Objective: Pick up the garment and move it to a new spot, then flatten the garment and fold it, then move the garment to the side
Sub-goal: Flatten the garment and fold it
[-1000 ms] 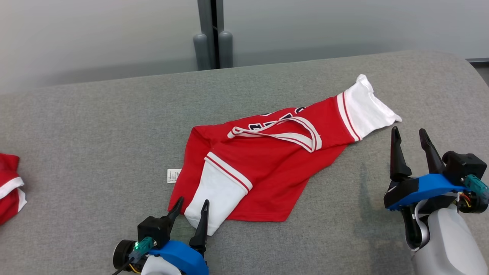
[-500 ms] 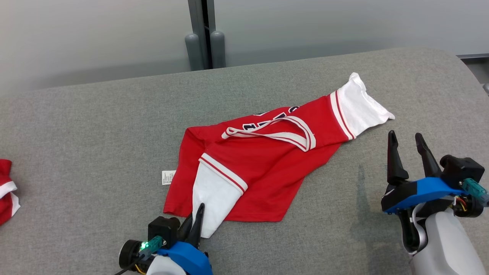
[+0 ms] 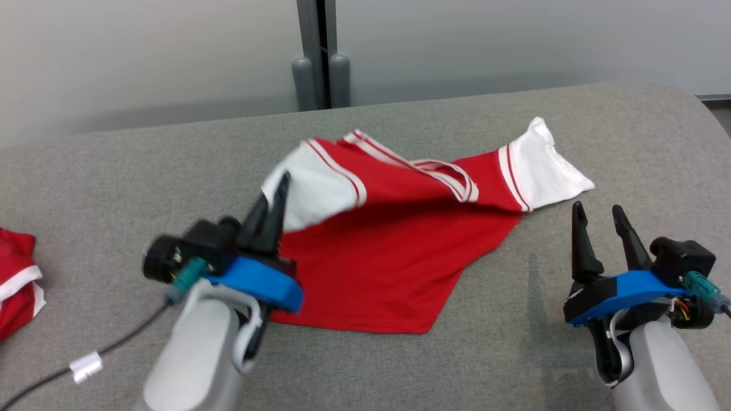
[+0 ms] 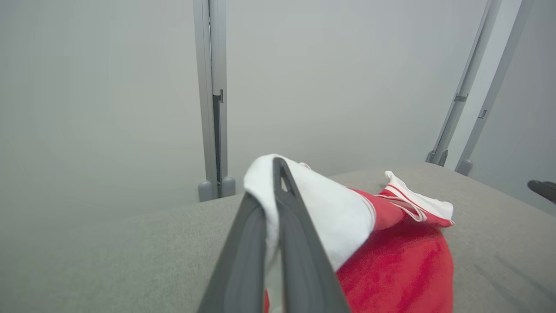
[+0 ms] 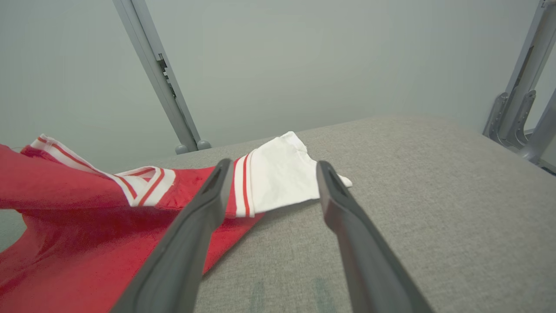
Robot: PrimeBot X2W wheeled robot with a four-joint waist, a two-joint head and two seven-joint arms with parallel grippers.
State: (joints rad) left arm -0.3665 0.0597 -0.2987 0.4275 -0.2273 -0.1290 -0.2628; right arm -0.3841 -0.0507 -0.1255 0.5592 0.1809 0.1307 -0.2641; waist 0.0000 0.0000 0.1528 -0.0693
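The garment (image 3: 394,251) is a red jersey with white sleeves and striped trim, spread across the grey surface. My left gripper (image 3: 280,191) is shut on its white left sleeve (image 3: 311,188) and holds that sleeve raised above the red body. In the left wrist view the white sleeve (image 4: 321,204) is pinched between the dark fingers (image 4: 299,243). My right gripper (image 3: 597,214) stands open just below the other white sleeve (image 3: 539,165), not touching it. The right wrist view shows that sleeve (image 5: 282,174) lying flat between and beyond the spread fingers (image 5: 204,208).
Another red and white piece of cloth (image 3: 17,279) lies at the left edge of the grey padded surface (image 3: 143,171). A grey post (image 3: 320,57) stands behind the far edge. A dark cable with a white tag (image 3: 85,365) trails from the left arm.
My left gripper closed on the white sleeve near the front edge, then lifted it up and away, folding that side of the jersey over. The right gripper stayed open in place.
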